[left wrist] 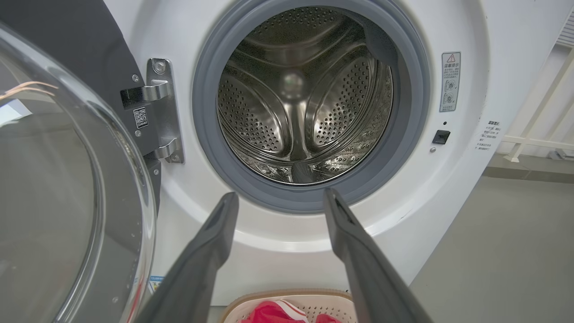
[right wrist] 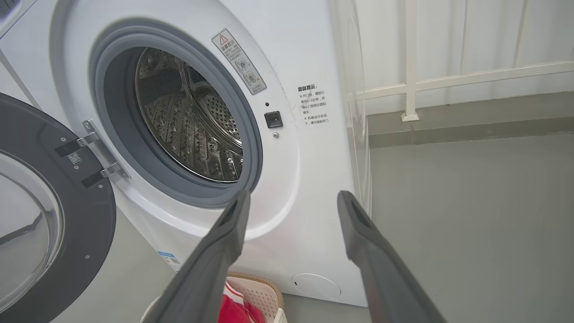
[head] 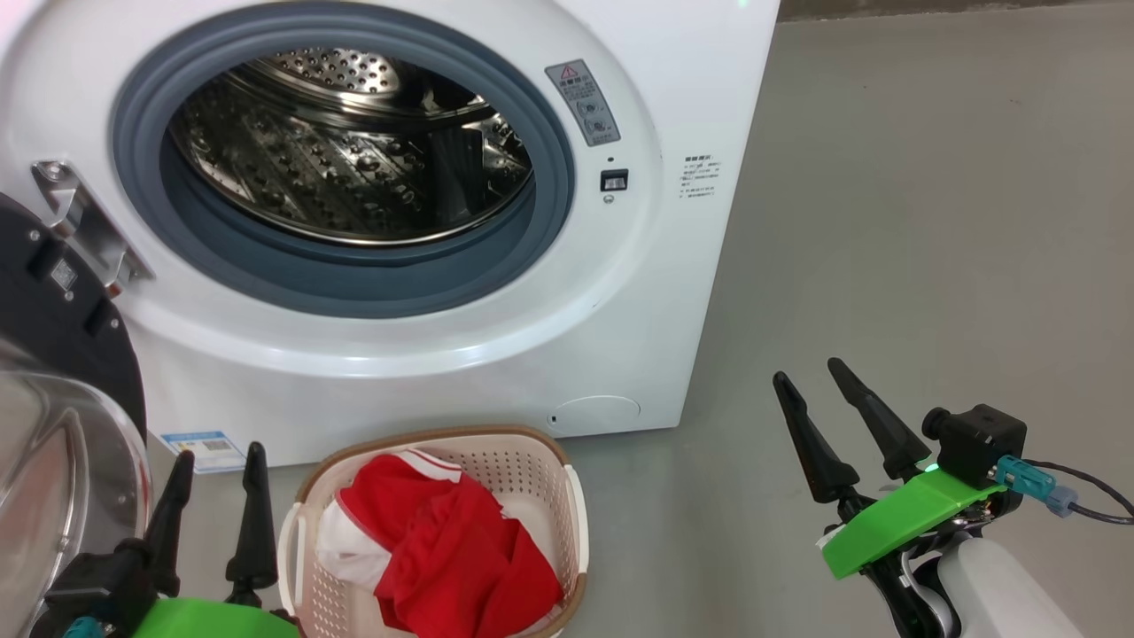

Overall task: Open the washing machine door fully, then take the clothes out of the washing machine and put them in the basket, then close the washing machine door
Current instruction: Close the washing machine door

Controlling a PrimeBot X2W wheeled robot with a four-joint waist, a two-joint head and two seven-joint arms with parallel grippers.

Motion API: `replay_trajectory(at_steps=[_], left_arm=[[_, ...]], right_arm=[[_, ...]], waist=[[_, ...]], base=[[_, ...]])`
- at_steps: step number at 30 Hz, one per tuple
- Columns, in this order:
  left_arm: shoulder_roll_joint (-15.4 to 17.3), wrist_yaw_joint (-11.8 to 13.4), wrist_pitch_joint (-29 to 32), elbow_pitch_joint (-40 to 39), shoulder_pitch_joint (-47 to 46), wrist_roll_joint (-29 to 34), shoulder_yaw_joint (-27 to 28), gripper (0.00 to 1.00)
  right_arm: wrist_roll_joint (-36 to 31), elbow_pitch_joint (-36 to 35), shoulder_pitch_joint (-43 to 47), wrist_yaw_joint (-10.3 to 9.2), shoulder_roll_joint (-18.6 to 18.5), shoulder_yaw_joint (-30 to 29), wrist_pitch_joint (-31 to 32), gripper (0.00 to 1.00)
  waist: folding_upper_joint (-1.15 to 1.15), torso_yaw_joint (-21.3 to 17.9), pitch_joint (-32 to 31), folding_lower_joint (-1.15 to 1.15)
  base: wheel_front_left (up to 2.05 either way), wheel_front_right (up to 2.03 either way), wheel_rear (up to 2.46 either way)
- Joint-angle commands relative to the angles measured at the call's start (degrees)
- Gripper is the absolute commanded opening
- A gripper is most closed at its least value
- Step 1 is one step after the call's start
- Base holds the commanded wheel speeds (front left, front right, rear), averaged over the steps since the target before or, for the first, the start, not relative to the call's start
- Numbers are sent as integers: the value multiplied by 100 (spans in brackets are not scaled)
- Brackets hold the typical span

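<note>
Head view: the left gripper (head: 220, 454) and right gripper (head: 807, 372) are both empty, jaws wide apart. Their fingers point up at the washing machine (head: 620, 337) from low on either side of the basket (head: 425, 439). The clothes (head: 443, 540) lie in it and the drum (head: 354, 159) looks empty, so only closing remains. That calls for getting behind the washing machine door (head: 62, 337), swung open leftward, and pushing it round.
</note>
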Motion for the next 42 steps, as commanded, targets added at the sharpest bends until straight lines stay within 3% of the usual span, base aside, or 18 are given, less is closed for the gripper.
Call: replay_trajectory(at_steps=[1,18,42], left_arm=[[100,-43,-52,-159,-122,50,249,100],[26,-116,-52,-123,-149,70,302,100],[-63,-171,-52,-60,-159,180,386,100]], right_arm=[[10,-129,-14,36,-41,113,-69,100],[-15,-145,-16,36,-35,52,-69,100],[-9,-126,-22,36,-31,46,-69,100]], waist=[[0,3,2,0],[0,38,30,0],[0,53,20,0]], base=[[-98,98,0],[-131,131,0],[-4,4,0]])
